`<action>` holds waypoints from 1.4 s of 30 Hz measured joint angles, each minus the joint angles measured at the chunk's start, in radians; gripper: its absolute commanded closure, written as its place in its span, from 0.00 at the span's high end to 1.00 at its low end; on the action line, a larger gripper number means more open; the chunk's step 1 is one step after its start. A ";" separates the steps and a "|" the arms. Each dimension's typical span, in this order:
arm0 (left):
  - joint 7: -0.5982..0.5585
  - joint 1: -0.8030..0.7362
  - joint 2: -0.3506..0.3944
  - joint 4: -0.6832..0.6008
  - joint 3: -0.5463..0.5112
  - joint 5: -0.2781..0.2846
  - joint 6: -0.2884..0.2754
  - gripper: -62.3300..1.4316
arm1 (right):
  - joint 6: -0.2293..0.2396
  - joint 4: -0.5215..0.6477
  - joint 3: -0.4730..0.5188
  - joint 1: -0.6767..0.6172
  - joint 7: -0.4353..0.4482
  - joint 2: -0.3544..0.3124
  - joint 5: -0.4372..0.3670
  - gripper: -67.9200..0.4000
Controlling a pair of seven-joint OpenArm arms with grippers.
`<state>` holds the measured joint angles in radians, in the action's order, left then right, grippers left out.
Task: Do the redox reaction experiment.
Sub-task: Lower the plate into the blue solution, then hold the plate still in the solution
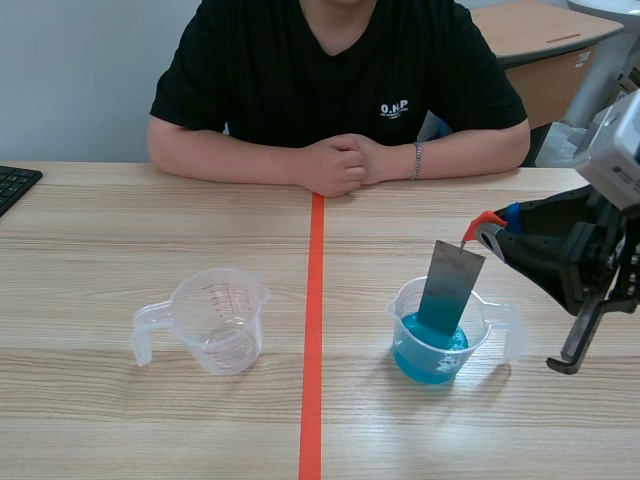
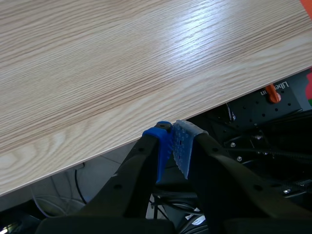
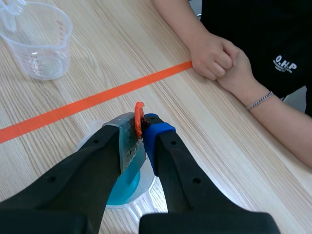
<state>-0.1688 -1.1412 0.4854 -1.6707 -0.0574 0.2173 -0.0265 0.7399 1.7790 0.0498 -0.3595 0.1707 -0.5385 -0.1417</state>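
right gripper (image 1: pixel 488 233) pinching metal sheet (image 1: pixel 449 288), lower end in blue liquid (image 1: pixel 432 352) in cup (image 1: pixel 400 308). hold upright, steady, clear of cup wall.

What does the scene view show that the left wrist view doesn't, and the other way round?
Only the scene view: the person, the empty cup, the cup of blue liquid, and the right gripper holding the metal sheet dipped in it. Only the left wrist view: the left gripper, shut on nothing, beyond the edge of the table, with dark equipment below. Both: that wooden table.
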 measured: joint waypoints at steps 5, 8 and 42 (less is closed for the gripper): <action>0.000 0.000 0.000 0.000 0.000 0.000 0.000 0.10 | 0.000 -0.020 0.000 0.002 0.005 0.040 0.040 0.03; 0.000 0.000 0.000 0.000 0.000 0.000 0.000 0.10 | 0.000 -0.024 0.000 0.008 0.008 0.056 0.051 0.03; 0.000 0.000 0.000 0.000 0.000 -0.003 0.000 0.10 | -0.002 -0.028 0.000 0.016 0.008 0.062 0.064 0.03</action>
<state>-0.1688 -1.1412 0.4850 -1.6707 -0.0574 0.2138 -0.0265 0.7380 1.7512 0.0502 -0.3435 0.1787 -0.4767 -0.0772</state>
